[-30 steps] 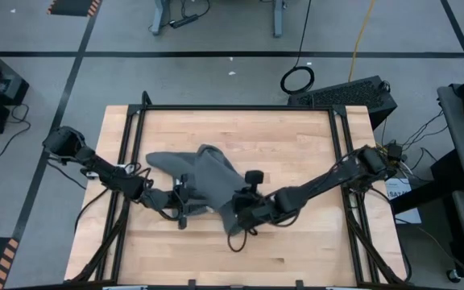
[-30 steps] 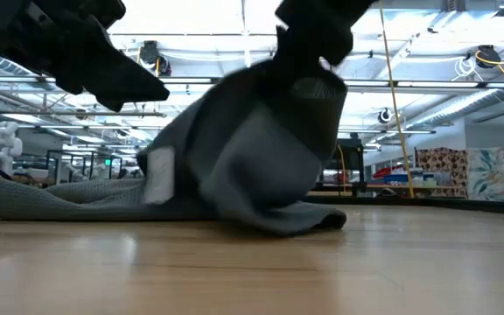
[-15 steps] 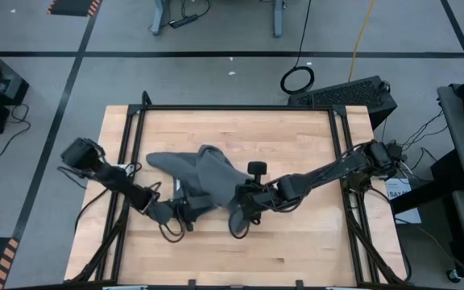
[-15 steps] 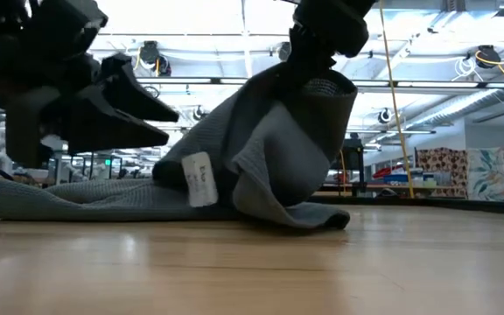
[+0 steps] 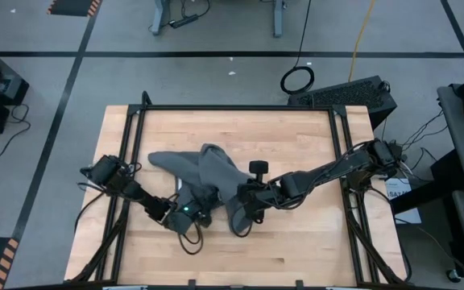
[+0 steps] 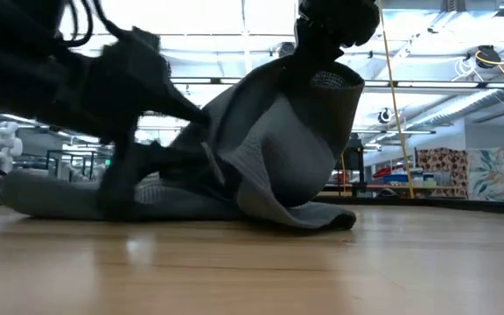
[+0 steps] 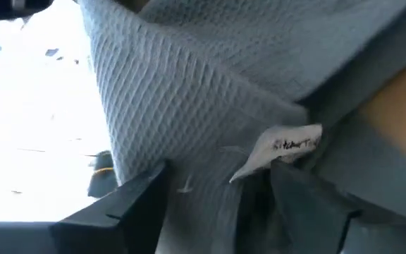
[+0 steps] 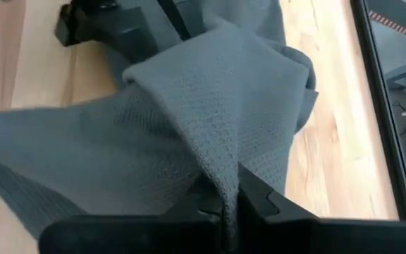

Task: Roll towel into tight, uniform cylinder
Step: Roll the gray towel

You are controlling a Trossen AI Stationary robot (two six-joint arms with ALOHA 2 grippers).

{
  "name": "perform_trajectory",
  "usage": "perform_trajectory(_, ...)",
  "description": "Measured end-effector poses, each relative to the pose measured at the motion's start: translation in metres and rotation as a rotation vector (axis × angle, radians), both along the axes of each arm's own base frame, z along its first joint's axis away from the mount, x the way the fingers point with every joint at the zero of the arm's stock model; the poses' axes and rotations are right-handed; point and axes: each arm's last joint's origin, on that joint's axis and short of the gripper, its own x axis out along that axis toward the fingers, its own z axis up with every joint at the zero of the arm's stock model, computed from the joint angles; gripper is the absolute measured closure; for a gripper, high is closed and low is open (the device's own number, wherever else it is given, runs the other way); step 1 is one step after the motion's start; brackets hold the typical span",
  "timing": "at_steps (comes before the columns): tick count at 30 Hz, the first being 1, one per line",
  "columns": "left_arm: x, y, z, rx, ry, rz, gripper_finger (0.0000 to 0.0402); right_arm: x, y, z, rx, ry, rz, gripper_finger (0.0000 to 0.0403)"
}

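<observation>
The towel lies crumpled on the wooden tabletop, between the two arms and not rolled; one part spreads flat away from the left gripper, while the other is drawn up into a peaked fold.

The right gripper has its fingers pressed together on a ridge of the towel, pinching the cloth between them. From that pinch the fabric falls away on both sides in a tent shape. In the low view this same fold hangs from the right gripper above the tabletop, with the towel curving down from it to a flat hem on the wood.

The left gripper has its fingers spread, with cloth between and ahead of them but not clamped. A small white tag sticks out from the towel edge just beyond the fingers, closer to one finger than the other. In the high view the left gripper sits at the towel's near edge, just beside the right gripper, with the raised fold between them.
</observation>
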Motion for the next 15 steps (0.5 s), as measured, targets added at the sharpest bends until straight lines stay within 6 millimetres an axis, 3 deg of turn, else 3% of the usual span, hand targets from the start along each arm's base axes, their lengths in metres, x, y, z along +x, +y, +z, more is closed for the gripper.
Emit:
perform_trajectory(3,0.01,0.0,0.005,0.062,0.02,0.038,0.02,-0.001,0.0,0.001,0.003,0.007,0.0,0.0399)
perform_trajectory(9,0.013,-0.009,0.019,0.029,-0.035,0.023,0.0369,-0.008,-0.002,-0.003,0.023,0.083,-0.018,0.0399)
perform_trajectory(11,0.011,-0.014,0.023,0.02,-0.048,0.004,0.039,-0.01,-0.002,-0.004,0.034,0.107,-0.028,0.0399)
perform_trajectory(15,0.006,-0.022,0.03,0.002,-0.068,-0.03,0.0389,-0.014,0.0,-0.006,0.066,0.146,-0.026,0.0399)
